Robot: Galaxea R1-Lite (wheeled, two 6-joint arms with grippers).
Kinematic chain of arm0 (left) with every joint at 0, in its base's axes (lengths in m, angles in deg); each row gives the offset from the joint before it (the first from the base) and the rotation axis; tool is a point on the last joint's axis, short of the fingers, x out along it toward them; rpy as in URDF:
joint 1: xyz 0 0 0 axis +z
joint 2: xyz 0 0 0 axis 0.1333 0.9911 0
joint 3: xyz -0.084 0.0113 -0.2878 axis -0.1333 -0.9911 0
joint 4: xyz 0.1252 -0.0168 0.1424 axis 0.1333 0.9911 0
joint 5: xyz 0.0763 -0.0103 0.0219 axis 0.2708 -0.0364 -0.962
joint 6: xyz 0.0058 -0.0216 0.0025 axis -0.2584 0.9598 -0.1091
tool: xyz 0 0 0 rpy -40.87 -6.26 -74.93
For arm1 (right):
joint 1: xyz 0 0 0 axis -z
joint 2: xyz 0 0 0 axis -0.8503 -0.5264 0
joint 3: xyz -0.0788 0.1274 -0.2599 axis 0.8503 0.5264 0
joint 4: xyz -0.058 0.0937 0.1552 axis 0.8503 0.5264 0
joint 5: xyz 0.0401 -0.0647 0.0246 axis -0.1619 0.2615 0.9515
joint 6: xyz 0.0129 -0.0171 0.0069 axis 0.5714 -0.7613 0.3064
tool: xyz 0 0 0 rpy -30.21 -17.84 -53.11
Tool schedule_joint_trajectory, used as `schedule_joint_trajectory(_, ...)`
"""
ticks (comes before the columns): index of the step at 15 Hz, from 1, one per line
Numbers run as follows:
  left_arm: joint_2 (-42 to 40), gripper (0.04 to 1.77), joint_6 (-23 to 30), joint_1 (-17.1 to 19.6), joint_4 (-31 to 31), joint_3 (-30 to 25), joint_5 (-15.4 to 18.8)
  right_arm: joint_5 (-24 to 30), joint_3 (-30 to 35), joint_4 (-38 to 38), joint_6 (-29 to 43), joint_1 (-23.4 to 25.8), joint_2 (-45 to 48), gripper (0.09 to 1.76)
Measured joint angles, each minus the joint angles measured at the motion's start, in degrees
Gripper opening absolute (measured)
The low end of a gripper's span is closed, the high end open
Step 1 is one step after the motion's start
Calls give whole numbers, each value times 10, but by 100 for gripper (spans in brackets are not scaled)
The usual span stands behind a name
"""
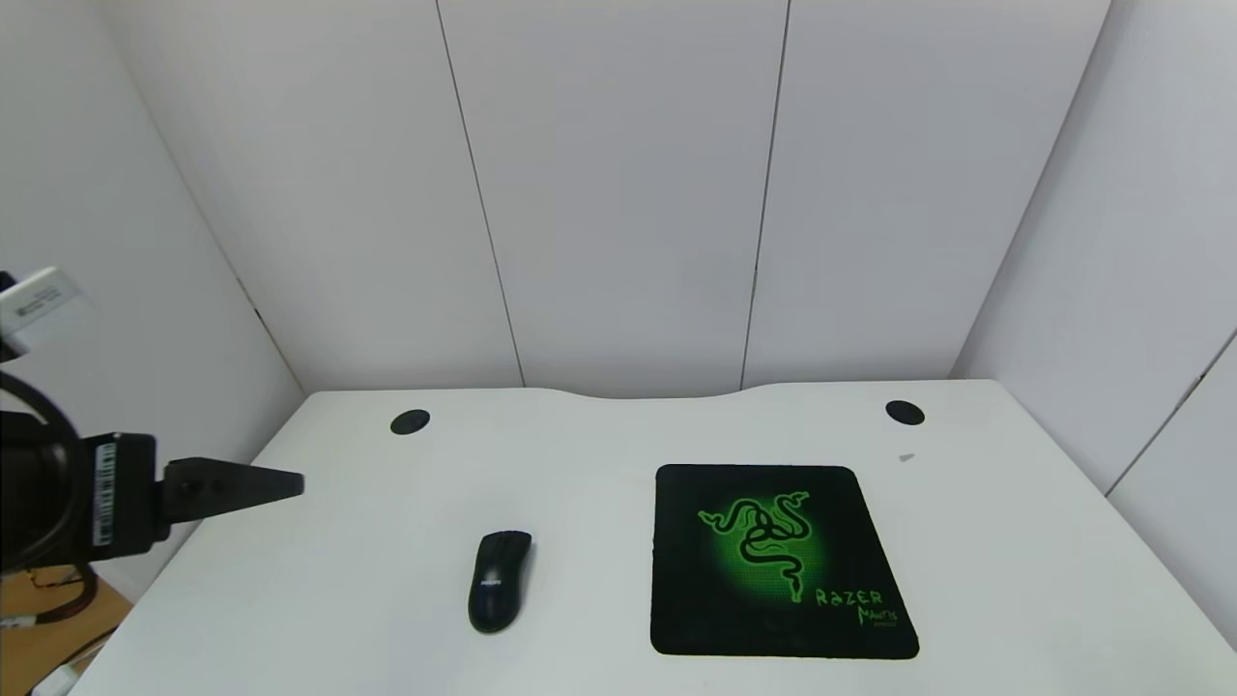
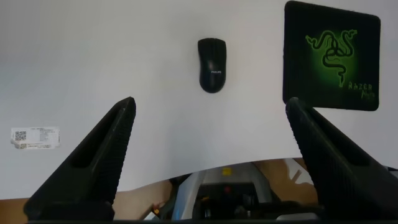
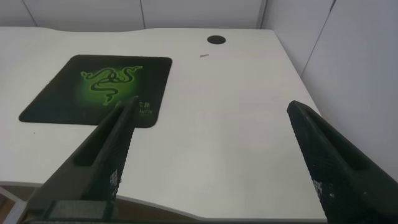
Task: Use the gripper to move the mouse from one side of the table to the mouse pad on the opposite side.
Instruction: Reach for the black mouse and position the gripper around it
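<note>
- The left gripper (image 1: pixel 290 481), a black 2-fingered claw on a black arm, hangs level above the left edge of the large smooth white table (image 1: pixel 1015 580), fingers spread wide, grasping nothing.
- The small glossy black oval mouse (image 1: pixel 500 580) lies left of centre, near the front edge.
- The square black mouse pad (image 1: pixel 701 619) with green snake logo lies right of centre, apart from the mouse.
- The right gripper (image 3: pixel 211 155) hovers off the front right corner, released.
</note>
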Motion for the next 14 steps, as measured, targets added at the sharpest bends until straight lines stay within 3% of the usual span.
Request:
schedule_joint_trajectory(5,138,172,22,-34,35,72,-10,0,0,0,0,0,0,171)
schedule_joint_trajectory(13,139,172,22,-34,36,73,-10,0,0,0,0,0,0,171)
schedule_joint_trajectory(14,175,172,24,-44,36,86,-23,0,0,0,0,0,0,171)
